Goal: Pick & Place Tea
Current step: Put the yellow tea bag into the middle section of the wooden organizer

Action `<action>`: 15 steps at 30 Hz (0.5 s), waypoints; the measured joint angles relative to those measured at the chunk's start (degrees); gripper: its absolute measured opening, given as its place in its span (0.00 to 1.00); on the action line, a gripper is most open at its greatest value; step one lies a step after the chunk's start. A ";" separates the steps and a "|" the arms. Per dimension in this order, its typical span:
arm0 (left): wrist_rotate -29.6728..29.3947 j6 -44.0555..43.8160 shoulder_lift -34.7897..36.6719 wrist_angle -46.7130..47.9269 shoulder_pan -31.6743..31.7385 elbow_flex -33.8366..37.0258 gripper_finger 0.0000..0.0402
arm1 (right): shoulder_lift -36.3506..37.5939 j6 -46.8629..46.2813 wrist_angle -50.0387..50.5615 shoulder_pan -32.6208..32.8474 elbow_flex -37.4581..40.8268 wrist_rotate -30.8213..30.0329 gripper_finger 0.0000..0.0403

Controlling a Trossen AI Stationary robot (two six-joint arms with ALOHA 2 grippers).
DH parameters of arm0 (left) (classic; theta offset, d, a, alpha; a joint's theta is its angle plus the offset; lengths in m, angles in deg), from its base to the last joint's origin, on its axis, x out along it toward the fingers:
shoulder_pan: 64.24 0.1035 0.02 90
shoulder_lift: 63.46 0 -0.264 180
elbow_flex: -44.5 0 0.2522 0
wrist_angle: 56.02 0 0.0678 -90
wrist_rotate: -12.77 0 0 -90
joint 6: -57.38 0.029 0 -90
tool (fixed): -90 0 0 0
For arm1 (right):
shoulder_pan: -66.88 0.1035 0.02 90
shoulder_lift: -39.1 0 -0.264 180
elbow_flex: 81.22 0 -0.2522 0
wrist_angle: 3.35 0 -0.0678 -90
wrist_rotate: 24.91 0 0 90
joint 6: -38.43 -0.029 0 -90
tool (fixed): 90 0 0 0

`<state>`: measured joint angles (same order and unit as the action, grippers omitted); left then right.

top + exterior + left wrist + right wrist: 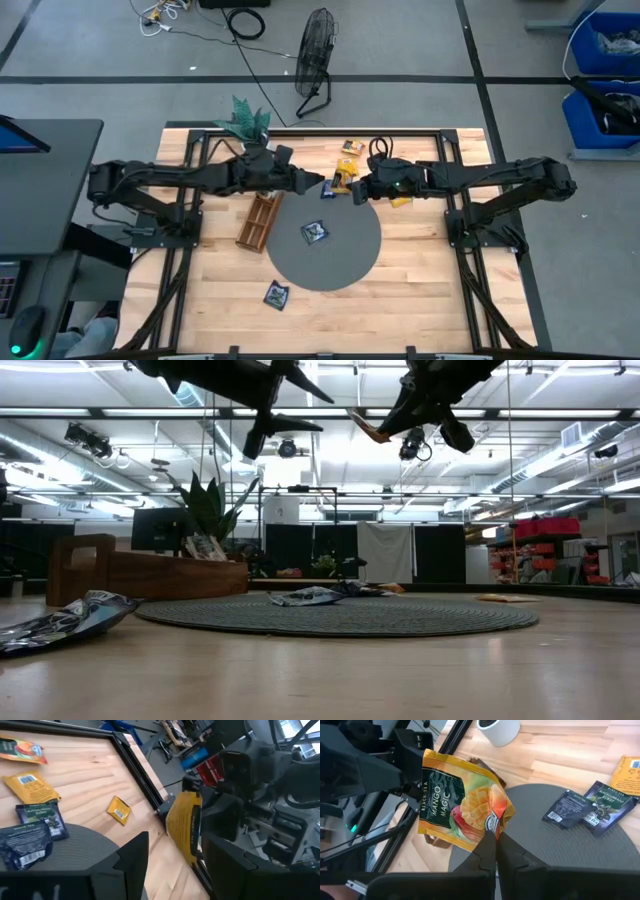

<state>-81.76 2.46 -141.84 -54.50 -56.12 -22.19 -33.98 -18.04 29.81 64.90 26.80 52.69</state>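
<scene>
My right hand (492, 837) is clamped on the edge of a yellow-orange mango tea sachet (462, 805), held high above the far rim of the round mat (345, 265), clear of the table (420, 290). My left hand (318, 181) hovers just beside it, fingers spread and empty. Dark sachets lie on the mat; another (276, 294) lies toward the table's near edge. The wooden tray (260, 220) sits beside the mat's left rim.

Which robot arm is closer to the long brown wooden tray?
Left. The left end effector is just past the long brown wooden tray's far end; the right end effector is farther right, holding a yellow mango sachet.
</scene>
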 joint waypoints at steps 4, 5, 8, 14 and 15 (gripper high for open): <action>0.09 0.00 -2.20 -2.15 0.00 -0.96 0.47 | 0.00 0.02 0.05 -0.01 0.00 -0.02 0.00; 0.35 0.07 -2.93 -2.12 0.00 -1.64 0.47 | 0.00 0.02 0.21 -0.16 0.00 -0.01 0.00; 1.47 0.54 -4.65 -2.22 0.00 -4.08 0.47 | -0.02 0.02 1.47 -0.48 0.00 0.02 0.00; 2.97 3.39 -8.07 -1.34 0.00 -7.90 0.47 | -0.02 0.42 0.43 -0.48 0.00 1.03 0.00; 3.08 3.41 -8.49 -1.26 0.00 -8.15 0.47 | -0.02 0.42 0.48 -0.48 0.00 1.07 0.00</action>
<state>-78.69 5.87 -150.33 -55.76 -56.12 -30.34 -34.00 -17.62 30.29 64.42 26.80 53.75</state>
